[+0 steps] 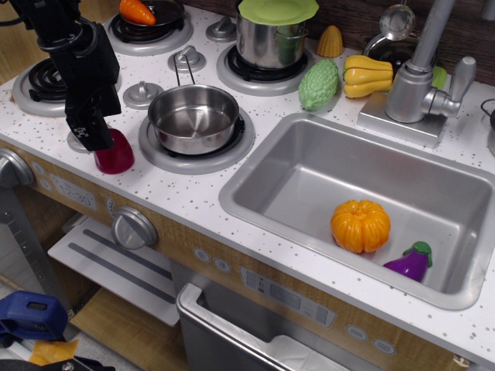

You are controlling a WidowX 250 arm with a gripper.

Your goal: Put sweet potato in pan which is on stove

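Observation:
The sweet potato (116, 154) is a small glossy maroon toy on the white speckled stove (193, 189) at its front left, just left of the pan's burner. The pan (193, 117) is a shallow shiny steel pan with a thin wire handle, empty, on the front right burner. My black gripper (90, 133) comes down from the upper left and its tip overlaps the sweet potato's upper left side. The fingers hide the contact, so I cannot tell whether the jaws are closed on it.
A steel pot with a green lid (272, 32) stands on the back right burner. A small black pan with an orange toy (139, 11) is on the back left burner. The sink (309, 166) holds an orange pumpkin (360, 226) and a purple eggplant (411, 261). Green and yellow toys (319, 83) lie by the faucet (421, 73).

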